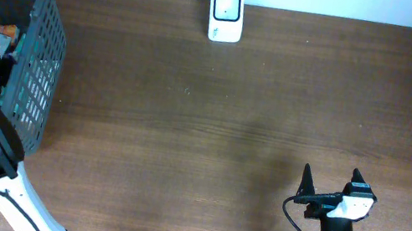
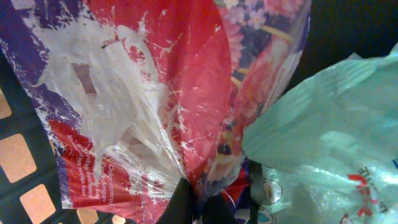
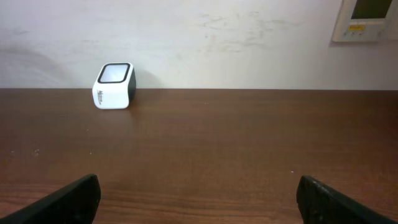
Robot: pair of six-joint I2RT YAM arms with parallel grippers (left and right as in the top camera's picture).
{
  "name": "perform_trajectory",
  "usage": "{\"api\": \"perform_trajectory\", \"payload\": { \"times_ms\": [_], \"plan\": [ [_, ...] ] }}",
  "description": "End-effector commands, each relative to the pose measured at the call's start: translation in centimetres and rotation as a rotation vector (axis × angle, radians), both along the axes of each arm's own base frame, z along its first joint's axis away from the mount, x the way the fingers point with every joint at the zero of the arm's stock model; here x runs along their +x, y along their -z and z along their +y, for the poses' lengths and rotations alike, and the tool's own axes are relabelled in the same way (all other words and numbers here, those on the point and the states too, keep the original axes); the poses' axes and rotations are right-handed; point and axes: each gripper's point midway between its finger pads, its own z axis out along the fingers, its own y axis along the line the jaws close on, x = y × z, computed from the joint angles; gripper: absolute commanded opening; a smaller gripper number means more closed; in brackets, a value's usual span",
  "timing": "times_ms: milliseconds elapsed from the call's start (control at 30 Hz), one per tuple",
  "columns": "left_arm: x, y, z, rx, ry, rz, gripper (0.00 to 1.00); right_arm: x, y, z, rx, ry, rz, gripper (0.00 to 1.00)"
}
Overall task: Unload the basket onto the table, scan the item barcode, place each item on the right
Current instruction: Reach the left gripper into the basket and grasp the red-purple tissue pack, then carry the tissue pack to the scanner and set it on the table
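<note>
Inside the grey plastic mesh basket (image 1: 48, 45), the left hand (image 2: 196, 202) is closed, pinching the red, purple and white plastic-film packet (image 2: 155, 93). The white box-shaped barcode scanner (image 1: 226, 15) stands at the far edge of the desk (image 1: 231, 120). The right hand (image 1: 330, 178) is fully open and empty. Remaining: lift-out and scanning.

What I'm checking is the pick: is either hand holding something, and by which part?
Left hand pinches the red bag by a film fold; right hand holds nothing.

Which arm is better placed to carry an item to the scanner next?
Left. The left gripper is closed on the red packet inside the basket. The right gripper is open and empty, far from the basket, facing the scanner.
</note>
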Motion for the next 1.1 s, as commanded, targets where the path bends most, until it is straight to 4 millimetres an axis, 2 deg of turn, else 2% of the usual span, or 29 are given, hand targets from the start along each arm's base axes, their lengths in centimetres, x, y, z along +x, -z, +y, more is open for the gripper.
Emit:
{"api": "perform_trajectory", "payload": {
  "times_ms": [0, 100, 200, 233, 267, 333, 400, 467, 600, 700, 800, 967, 1033, 1067],
  "plan": [
    [1.3, -2.6, 0.2, 0.045, -0.093, -0.105, 0.00, 0.0, 0.3, 0.1, 0.004, -0.003, 0.003, 0.99],
    [3.3, -9.1, 0.0, 0.079, -0.177, -0.318, 0.00, 0.0, 0.3, 0.1, 0.004, -0.003, 0.003, 0.99],
    [5.5, -16.7, -3.0, -0.044, -0.102, -0.581, 0.00, 0.0, 0.3, 0.1, 0.004, -0.003, 0.003, 0.98],
    [5.8, -18.8, -4.0, -0.080, -0.070, -0.647, 0.00, 0.0, 0.3, 0.1, 0.004, -0.003, 0.003, 0.99],
    [6.0, -22.6, -5.4, -0.113, -0.031, -0.759, 0.00, 0.0, 0.3, 0.1, 0.004, -0.003, 0.003, 0.99],
    [5.4, -28.1, -6.3, -0.107, -0.045, -0.933, 0.00, 0.0, 0.3, 0.1, 0.004, -0.003, 0.003, 0.99],
    [4.4, -31.8, -7.2, -0.086, -0.010, -1.023, 0.00, 0.0, 0.3, 0.1, 0.004, -0.003, 0.003, 0.99],
    [3.8, -34.6, -8.9, -0.118, 0.051, -1.101, 0.00, 0.0, 0.3, 0.1, 0.004, -0.003, 0.003, 0.99],
    [3.2, -41.0, -14.3, -0.335, 0.188, -1.327, 0.00, 0.0, 0.3, 0.1, 0.005, -0.003, 0.003, 0.99],
    [2.8, -43.4, -18.4, -0.483, 0.266, -1.390, 0.00, 0.0, 0.3, 0.1, 0.004, -0.003, 0.003, 0.99],
    [3.3, -43.5, -22.3, -0.590, 0.317, -1.372, 0.00, 0.0, 0.3, 0.1, 0.004, -0.003, 0.003, 0.99],
    [4.9, -41.1, -32.6, -0.785, 0.482, -1.232, 0.00, 0.0, 0.3, 0.1, 0.004, -0.003, 0.003, 0.99],
    [5.9, -38.7, -36.3, -0.821, 0.501, -1.141, 0.00, 0.0, 0.3, 0.1, 0.004, -0.003, 0.003, 0.99],
    [6.5, -37.0, -37.4, -0.800, 0.481, -1.096, 0.00, 0.0, 0.3, 0.1, 0.004, -0.003, 0.003, 0.99]
  ]
}}
